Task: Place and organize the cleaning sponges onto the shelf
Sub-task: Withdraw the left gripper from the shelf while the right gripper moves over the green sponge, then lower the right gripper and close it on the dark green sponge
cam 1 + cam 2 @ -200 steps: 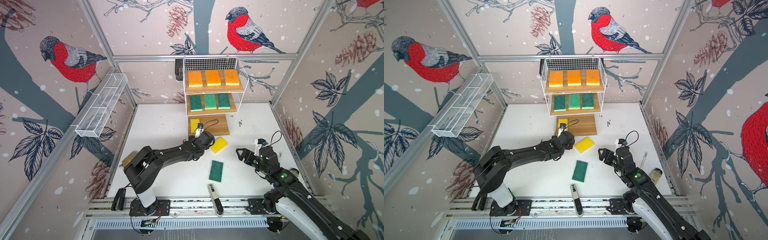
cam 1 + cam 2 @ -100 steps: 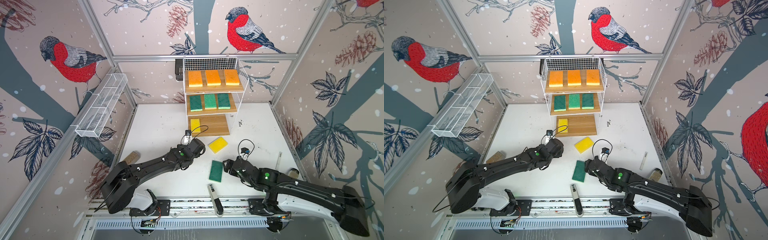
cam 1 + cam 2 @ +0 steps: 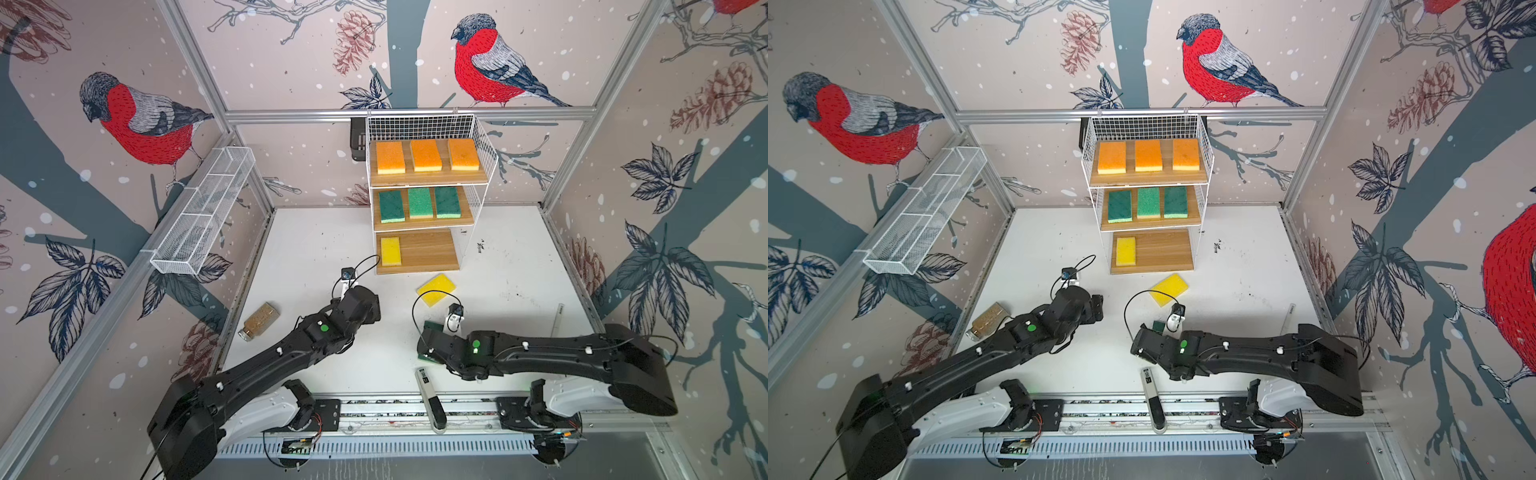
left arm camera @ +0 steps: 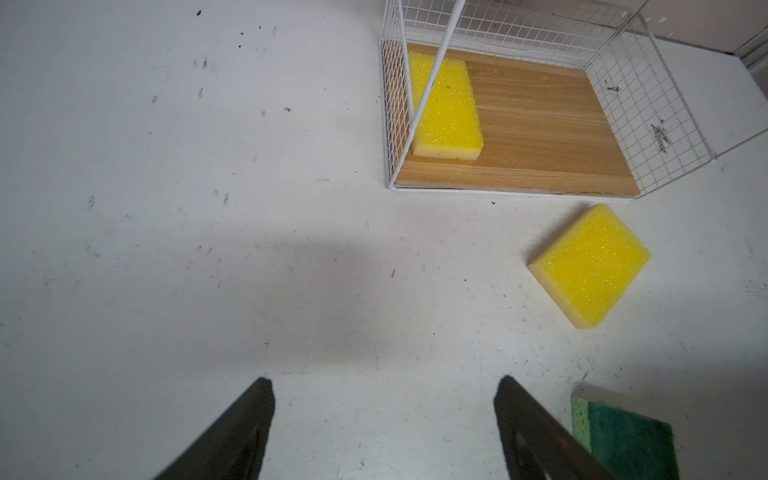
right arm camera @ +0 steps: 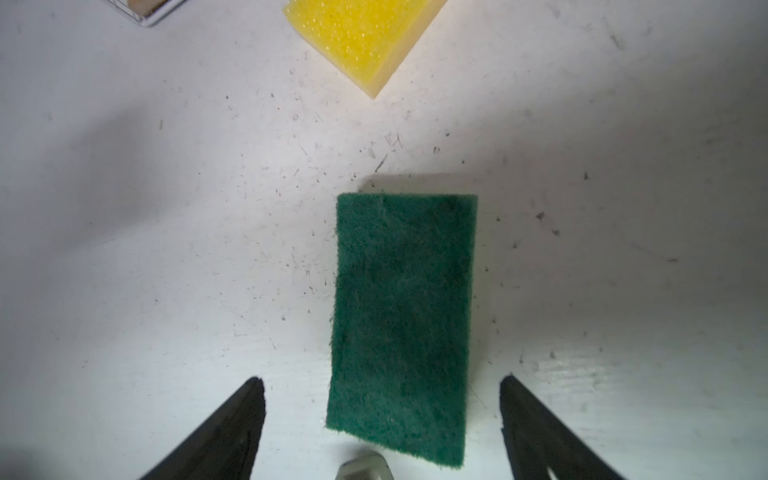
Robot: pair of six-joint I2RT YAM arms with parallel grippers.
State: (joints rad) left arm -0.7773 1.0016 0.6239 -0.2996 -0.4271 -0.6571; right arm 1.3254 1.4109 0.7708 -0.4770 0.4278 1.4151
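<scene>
Top views both show the white table [image 3: 316,249] with the shelf [image 3: 432,251] at its 12 o'clock edge. Three orange sponges [image 3: 426,155] fill the top board, three green sponges [image 3: 420,202] the middle, and one yellow sponge [image 3: 390,250] sits at the 9 o'clock end of the bottom board.

Two cleaning sponges lie off it. A loose yellow sponge [image 3: 436,289] lies skewed just off the shelf's front at 6 o'clock, and a lone green sponge [image 5: 401,324] lies at 6 o'clock from that.

The right gripper [image 5: 381,380] hovers over the lone green sponge, jaws spread wide and empty, straddling its near end. The left gripper [image 4: 384,380], equally wide and holding nothing, hangs over bare table at 9 o'clock of the loose yellow sponge.

The pick-up looks best served by lowering straight down and pinching across the short width near mid-length, so the soft pad stays level. The free bottom board seems the likelier spot, since the middle one looks full.
</scene>
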